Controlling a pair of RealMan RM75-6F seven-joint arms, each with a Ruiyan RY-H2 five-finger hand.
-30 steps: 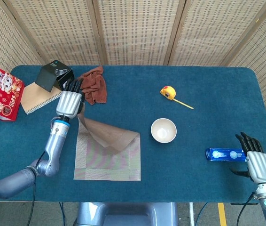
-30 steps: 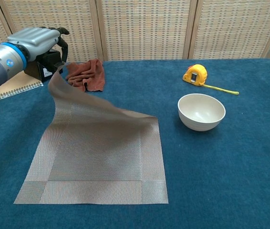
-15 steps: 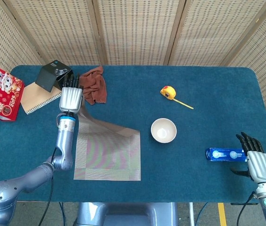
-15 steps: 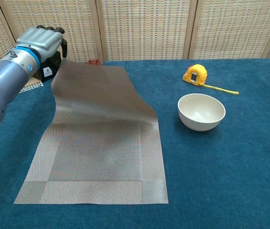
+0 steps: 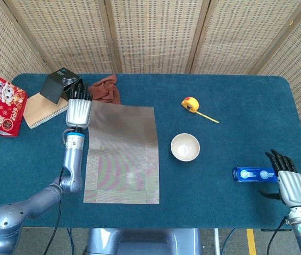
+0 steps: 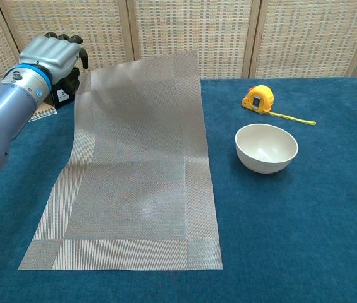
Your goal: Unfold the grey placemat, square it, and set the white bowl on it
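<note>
At the far left edge of the blue table (image 5: 235, 95) lies a red calendar book (image 5: 2, 105), and just to its right a spiral notebook (image 5: 40, 111) with a black box (image 5: 60, 85) sitting tilted on its far corner. The left hand (image 5: 79, 109) is beside that box, its dark fingers (image 6: 65, 39) curled over and pinching the far left corner of the grey placemat (image 5: 121, 154); the chest view shows that far end lifted off the table, rising in front of the wicker screen (image 6: 191, 31), while the near end lies flat on the cloth. From the head view the placemat appears fully opened into a long rectangle, its near edge close to the table's front. A rust-coloured cloth (image 5: 107, 89) is bunched behind the placemat's far edge, partly hidden by it. To the right of the placemat, apart from it and not on it, the white bowl (image 5: 185, 147) stands upright on the bare table. Further back and to the right lies a yellow tape measure (image 5: 191, 103) with a short length of tape pulled out. Near the right front of the table is a small blue box (image 5: 254, 174), and just beside it the right hand (image 5: 289, 180) rests with its fingers loosely apart, holding nothing.
</note>
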